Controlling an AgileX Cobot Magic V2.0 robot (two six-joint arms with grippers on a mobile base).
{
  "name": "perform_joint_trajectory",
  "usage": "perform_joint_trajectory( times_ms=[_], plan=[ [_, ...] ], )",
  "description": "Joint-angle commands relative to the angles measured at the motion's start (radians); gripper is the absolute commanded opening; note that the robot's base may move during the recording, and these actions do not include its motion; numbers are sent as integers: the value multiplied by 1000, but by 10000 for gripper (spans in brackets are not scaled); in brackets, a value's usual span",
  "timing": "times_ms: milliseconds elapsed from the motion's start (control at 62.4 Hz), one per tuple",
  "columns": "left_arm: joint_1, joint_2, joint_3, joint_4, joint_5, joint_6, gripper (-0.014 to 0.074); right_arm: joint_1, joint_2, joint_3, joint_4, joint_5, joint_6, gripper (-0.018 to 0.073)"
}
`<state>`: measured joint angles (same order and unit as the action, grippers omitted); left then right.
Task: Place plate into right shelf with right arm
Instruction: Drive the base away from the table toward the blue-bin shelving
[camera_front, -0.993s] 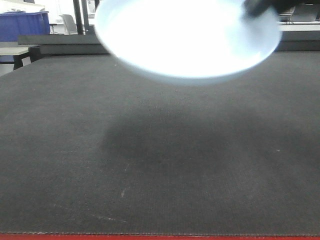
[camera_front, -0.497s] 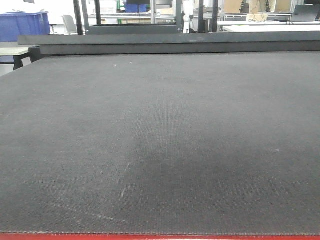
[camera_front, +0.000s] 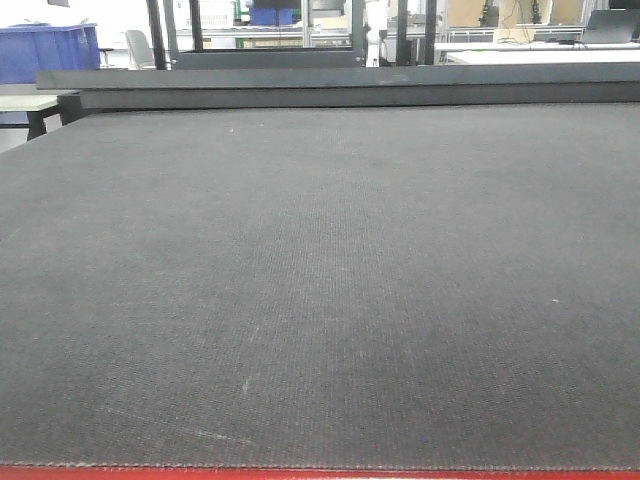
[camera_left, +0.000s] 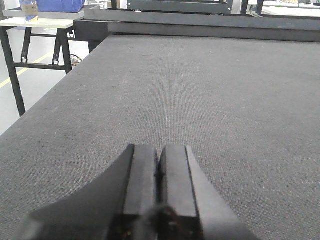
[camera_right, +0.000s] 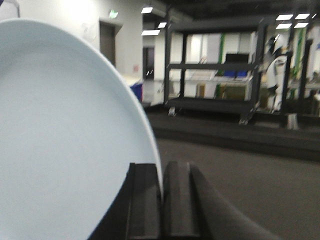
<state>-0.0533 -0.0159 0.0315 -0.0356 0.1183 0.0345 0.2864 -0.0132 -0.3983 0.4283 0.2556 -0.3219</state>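
The plate (camera_right: 65, 140), pale bluish-white and glossy, fills the left half of the right wrist view and stands on edge. My right gripper (camera_right: 162, 172) is shut on the plate's rim, which runs between the two dark fingers. Low over the dark mat in the left wrist view, my left gripper (camera_left: 159, 150) is shut with nothing between its pads. The front view shows neither gripper nor the plate. The right shelf is out of view.
A dark textured mat covers the table (camera_front: 320, 280), with a red front edge (camera_front: 320, 474) and a raised dark rail (camera_front: 340, 85) at the back. Blue bins (camera_front: 50, 50) stand far left by a side table (camera_left: 40, 22). A dark multi-tier rack (camera_right: 215, 75) stands beyond the table.
Two seconds ago the plate hung at the top of the front view with its shadow on the mat. It then left that view, and the mat has stayed bare since.
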Motion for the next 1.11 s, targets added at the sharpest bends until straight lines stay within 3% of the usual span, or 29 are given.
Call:
perform_joint_trajectory(
  times_ms=[0,256,1089],
  plan=[
    [1,-6,10,-6,-88,-3,-47,-4,-10,33,10,-200,-8,56],
    [1,-6,10,-6,-88,-3,-47,-4,-10,110,10,-240,-8,56],
    [1,-6,10,-6,-88,-3,-47,-4,-10,112,10,-235,-8,56]
  ],
)
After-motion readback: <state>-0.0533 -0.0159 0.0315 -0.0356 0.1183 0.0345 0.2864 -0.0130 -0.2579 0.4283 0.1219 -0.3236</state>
